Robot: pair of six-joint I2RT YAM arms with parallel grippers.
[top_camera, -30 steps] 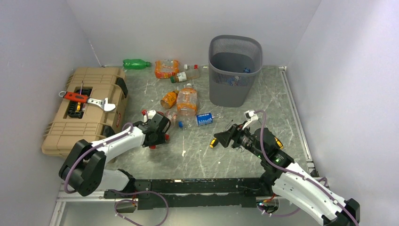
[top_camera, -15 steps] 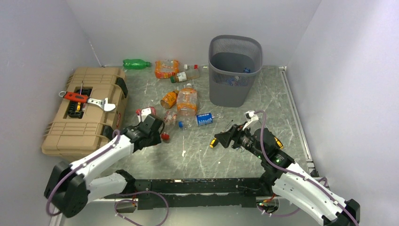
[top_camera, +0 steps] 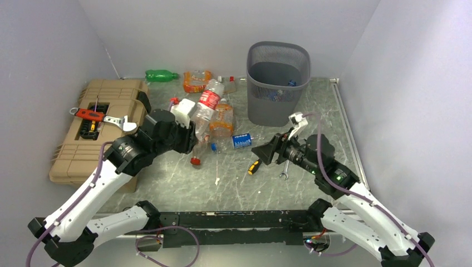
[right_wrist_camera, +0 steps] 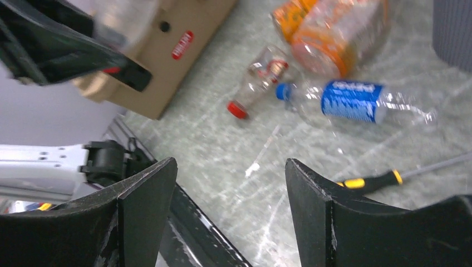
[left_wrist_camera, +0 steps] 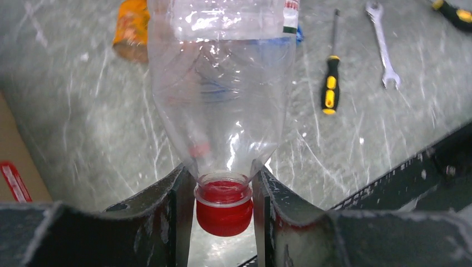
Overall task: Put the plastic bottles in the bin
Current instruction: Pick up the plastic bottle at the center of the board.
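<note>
Above the grey marbled table point(top_camera: 183, 189), over a cluster of orange-tinted plastic bottles point(top_camera: 222, 121), the left gripper point(left_wrist_camera: 222, 210) is pinched on the red-capped neck of a clear plastic bottle with a red label point(left_wrist_camera: 222, 94); the bottle's long axis runs straight out from the jaws, base leading, slanted towards the far right; the dark grey mesh plastic bin point(top_camera: 274, 105) stands right of and beyond that base, well apart from it; the carry, I judge, must bring the base over the rim before release. The right gripper point(right_wrist_camera: 228, 167) hangs spread and empty near a blue-labelled clear bottle point(right_wrist_camera: 356, 103) lying on the table; that arm is nearer the bin but holds nothing. A second ago the left gripper sat low by the tabletop; now it is clamped and raised, the bottle lifted with it.
</note>
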